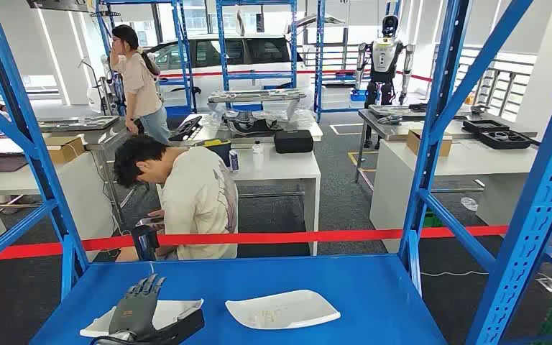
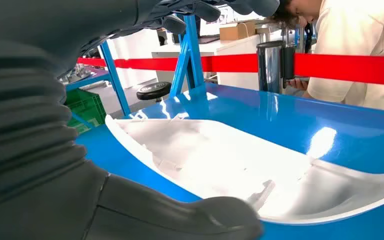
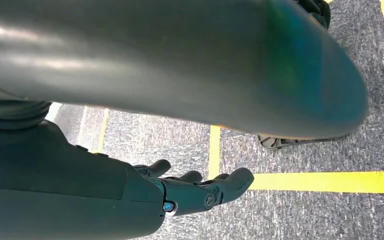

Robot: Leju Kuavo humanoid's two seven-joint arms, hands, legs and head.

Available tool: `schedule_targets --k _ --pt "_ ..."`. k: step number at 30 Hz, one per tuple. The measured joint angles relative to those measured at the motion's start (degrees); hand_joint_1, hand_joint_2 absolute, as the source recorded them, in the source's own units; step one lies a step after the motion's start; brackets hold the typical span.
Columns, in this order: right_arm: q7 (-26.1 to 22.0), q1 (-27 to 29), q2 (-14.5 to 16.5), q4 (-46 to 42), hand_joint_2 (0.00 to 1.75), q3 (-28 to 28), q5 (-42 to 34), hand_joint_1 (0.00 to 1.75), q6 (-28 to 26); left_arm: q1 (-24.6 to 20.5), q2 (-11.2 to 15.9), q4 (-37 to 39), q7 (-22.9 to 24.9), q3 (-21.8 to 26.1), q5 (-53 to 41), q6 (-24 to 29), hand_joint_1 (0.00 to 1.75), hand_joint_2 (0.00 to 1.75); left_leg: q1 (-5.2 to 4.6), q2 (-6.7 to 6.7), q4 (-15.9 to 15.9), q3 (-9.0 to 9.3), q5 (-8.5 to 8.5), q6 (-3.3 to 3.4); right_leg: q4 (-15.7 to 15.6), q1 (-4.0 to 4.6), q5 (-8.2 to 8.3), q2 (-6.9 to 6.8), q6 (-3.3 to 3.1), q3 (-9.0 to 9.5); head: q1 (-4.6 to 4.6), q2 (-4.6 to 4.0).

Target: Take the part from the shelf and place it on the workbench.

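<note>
Head view: two white moulded parts lie on the blue shelf deck [image 1: 374,287]. The near-left part [image 1: 169,314] sits under the left hand [image 1: 135,307]; a second part [image 1: 282,309] lies just right of it, untouched. Left hand hovers over or rests on the near-left part with fingers spread forward, nothing pinched; cannot tell contact from here. A seated person [image 1: 190,198] is beyond the red barrier tape [image 1: 316,236], close to the far edge of the shelf.

Left wrist view: part [image 2: 220,165] is a thin, shallow, dished shell, glossy white, with small moulded clips on the inner face. Thumb [image 2: 180,220] sits low by its near rim, fingers [image 2: 205,10] arched above, not closed on it. My read: light, fairly stiff but will flex, slick surface on a slick deck, so it will likely slide if pushed. Best hold is across the near rim, thumb under, fingers over; avoid the clips.

Right wrist view: right hand [image 3: 195,192] hangs over grey carpet with yellow floor lines [image 3: 325,181], fingers loosely extended, holding nothing.
</note>
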Motion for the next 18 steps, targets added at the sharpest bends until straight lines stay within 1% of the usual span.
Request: schedule_targets --k 10,18 --pt "0.07 -0.01 0.0 0.0 0.0 0.0 0.0 0.0 -0.01 0.48 0.26 0.74 -0.66 0.0 0.95 -0.5 0.0 1.75 -0.01 0.0 0.02 0.0 -0.07 0.1 -0.15 -0.04 0.04 0.0 0.09 0.09 0.0 0.0" --pt "0.23 -0.02 0.0 0.0 0.0 0.0 0.0 0.0 -0.02 1.75 0.56 1.23 -1.39 0.0 1.93 -0.74 0.0 1.75 -0.02 0.0 0.02 0.0 -0.08 0.13 -0.17 -0.04 0.03 0.0 0.1 0.1 0.0 0.0"
